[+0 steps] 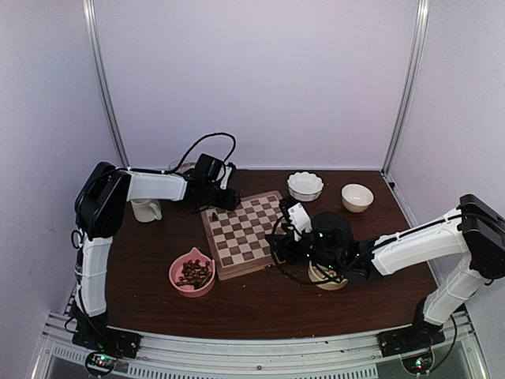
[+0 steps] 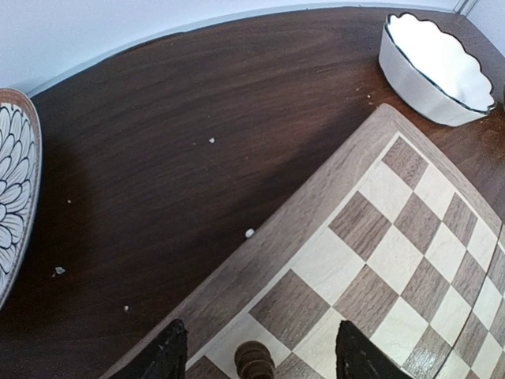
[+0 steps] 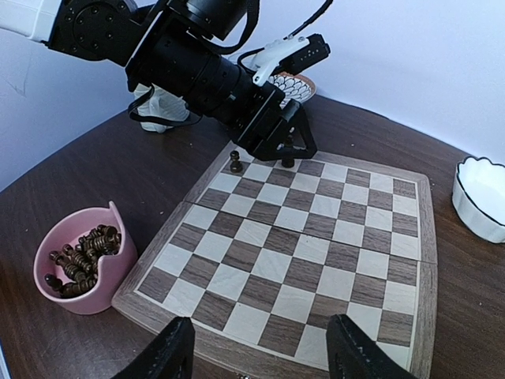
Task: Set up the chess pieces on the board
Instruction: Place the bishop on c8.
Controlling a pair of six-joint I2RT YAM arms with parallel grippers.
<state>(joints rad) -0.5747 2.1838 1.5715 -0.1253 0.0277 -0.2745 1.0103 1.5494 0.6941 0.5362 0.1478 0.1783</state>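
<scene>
Chess piece on board, left fingers apart

Brown-and-cream checked board, pink bowl

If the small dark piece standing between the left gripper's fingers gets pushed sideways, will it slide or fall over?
It would probably fall over: the dark piece looks tall and narrow where it stands on the board. It looks like carved wood, so it is likely stiff and light. Once down, its rounded body may roll.
</scene>
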